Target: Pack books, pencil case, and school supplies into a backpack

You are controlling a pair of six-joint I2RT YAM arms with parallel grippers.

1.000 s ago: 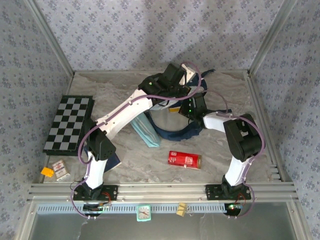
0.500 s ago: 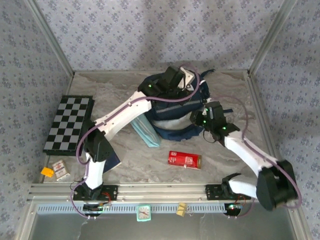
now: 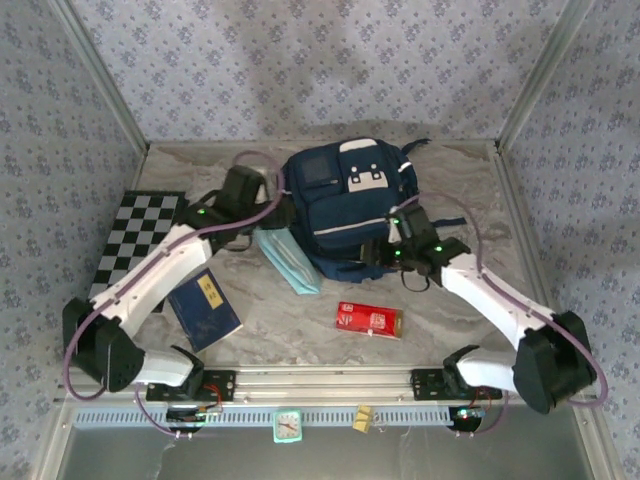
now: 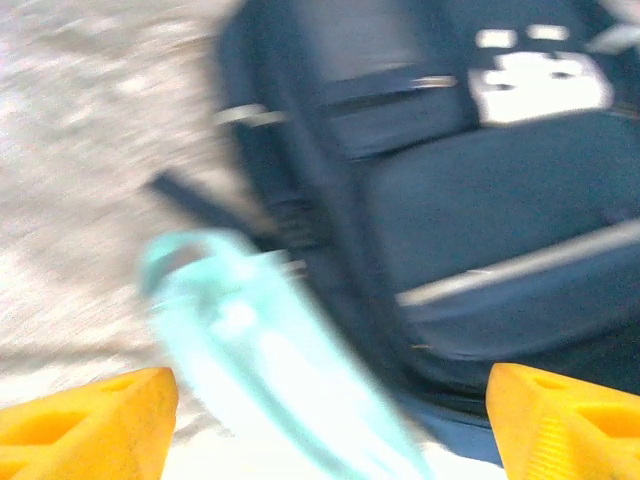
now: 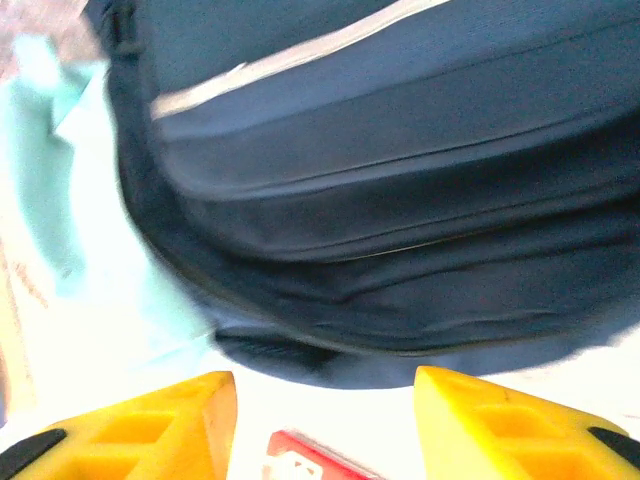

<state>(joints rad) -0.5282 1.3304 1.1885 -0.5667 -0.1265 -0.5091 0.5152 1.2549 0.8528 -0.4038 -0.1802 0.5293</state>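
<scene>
backpack [image 3: 345, 200] lies front-up at the back centre of the counter [image 3: 450, 180]. judged soft, floppy and bulky; best taken at rim or straps. pencil case [image 3: 288, 262] lies just beside its left edge. left fingers [image 4: 95, 425] and right fingers [image 5: 500, 425] stand apart, empty.

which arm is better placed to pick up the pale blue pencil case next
Left, probably. The left gripper is open at the left of the backpack, and its wrist view has the pencil case framed between the fingers. The right gripper sits at the backpack's near edge, closer to the red box.
</scene>
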